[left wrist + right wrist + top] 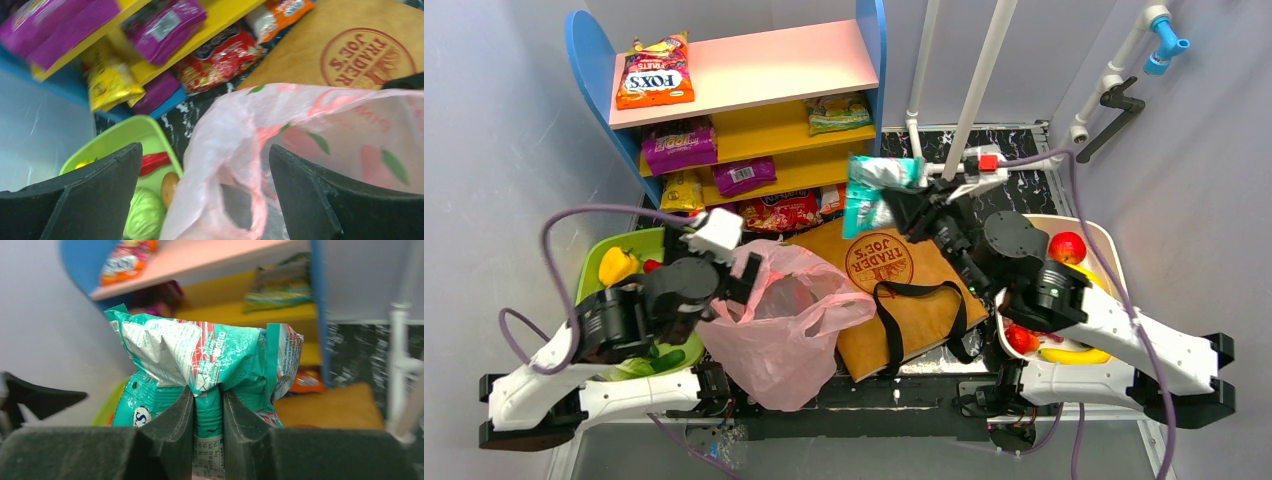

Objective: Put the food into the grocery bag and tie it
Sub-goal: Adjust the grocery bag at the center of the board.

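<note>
Clamps teal packet in right gripper, one o'clock from pink bag; holds left gripper wide open at bag's ten o'clock.

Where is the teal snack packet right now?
Top view: the teal snack packet is pinched aloft in the right tool, between the brown paper bag and the shelf.

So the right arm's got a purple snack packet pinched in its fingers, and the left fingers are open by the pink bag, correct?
Not quite: the snack packet is teal, not purple; the right wrist view shows it pinched in the right fingers. The rest stands.
</note>
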Robot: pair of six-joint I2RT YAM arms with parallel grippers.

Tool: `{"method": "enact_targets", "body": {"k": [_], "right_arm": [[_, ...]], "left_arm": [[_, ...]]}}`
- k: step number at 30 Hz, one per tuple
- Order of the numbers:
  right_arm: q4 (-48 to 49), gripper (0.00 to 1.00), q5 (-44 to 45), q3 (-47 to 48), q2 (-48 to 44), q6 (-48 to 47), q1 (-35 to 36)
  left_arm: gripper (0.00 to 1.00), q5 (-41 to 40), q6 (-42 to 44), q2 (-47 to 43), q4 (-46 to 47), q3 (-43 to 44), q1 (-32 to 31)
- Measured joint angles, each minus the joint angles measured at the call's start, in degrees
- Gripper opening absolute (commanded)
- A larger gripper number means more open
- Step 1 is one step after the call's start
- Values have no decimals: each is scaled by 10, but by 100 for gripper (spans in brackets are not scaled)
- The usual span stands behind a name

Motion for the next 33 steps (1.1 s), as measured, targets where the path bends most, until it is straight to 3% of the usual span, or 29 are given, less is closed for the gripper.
{"method": "enact_targets", "body": {"k": [5,10,13,18,24,33], "right_arm": [[-213,1,127,0,-69,26,0],[-330,1,219,-5,-163,52,0],[-370,1,261,1,-215,60,-1],[-424,1,289,14,-223,79,-2],[-468,1,289,14,-223,103,-2],[-498,1,285,7,-238,128,-2]], "left_arm": [[98,89,39,135,43,47,-3],[98,186,91,227,103,49,-47],[98,210,142,260,146,50,-115],[98,222,206,372,195,59,-192],[98,236,229,467,234,41,-213],[98,231,227,535,276,29,-266]]}}
